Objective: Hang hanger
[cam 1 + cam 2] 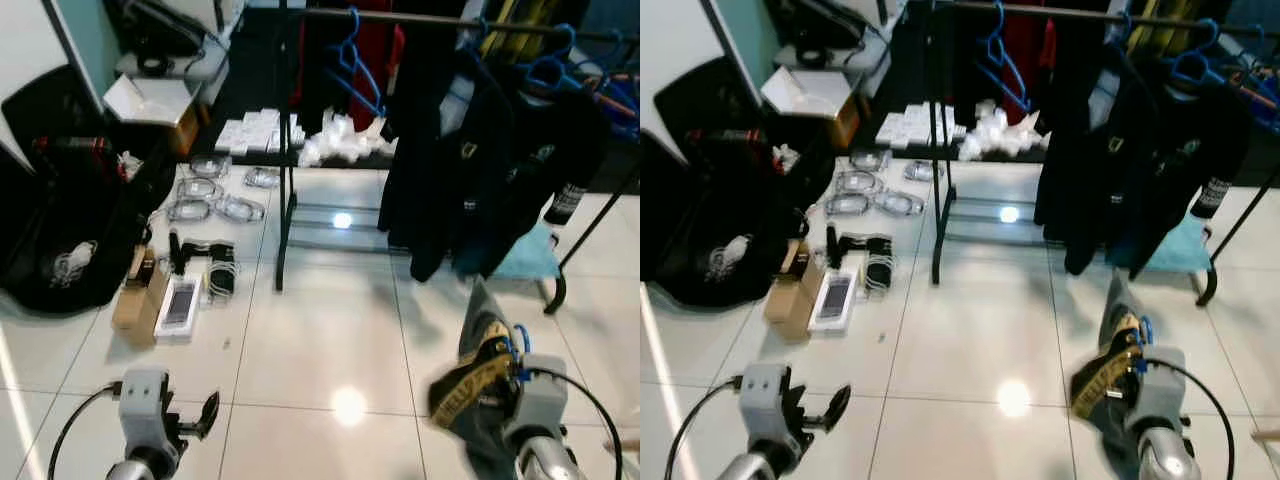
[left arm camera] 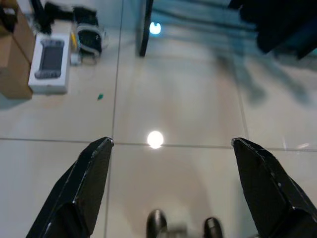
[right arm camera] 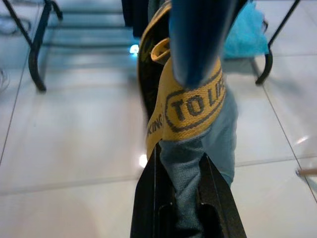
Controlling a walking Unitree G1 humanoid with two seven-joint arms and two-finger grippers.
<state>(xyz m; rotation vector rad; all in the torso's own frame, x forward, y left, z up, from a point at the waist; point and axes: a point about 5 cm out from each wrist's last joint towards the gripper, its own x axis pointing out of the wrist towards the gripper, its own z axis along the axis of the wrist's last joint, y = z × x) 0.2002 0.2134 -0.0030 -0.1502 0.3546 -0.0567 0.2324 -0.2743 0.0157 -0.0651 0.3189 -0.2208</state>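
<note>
Blue hanger [image 3: 198, 39] with a garment sits clamped in the right pincer [image 3: 185, 171], lower right; left pincer [image 2: 171, 148] gapes wide, empty. Carrying step: next, lift it to the rail [image 1: 420, 18], upper right.

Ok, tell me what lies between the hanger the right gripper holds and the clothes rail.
Nothing visible does. The right gripper is shut on the blue hanger with its grey garment, and bare floor tiles run ahead to the clothes rail. Dark clothes already crowd the rail's right part; the boxes lie off left.

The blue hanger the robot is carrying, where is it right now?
The blue hanger, garment on it, is clamped in the right hand, low on the robot's right, short of the clothes rack.
</note>
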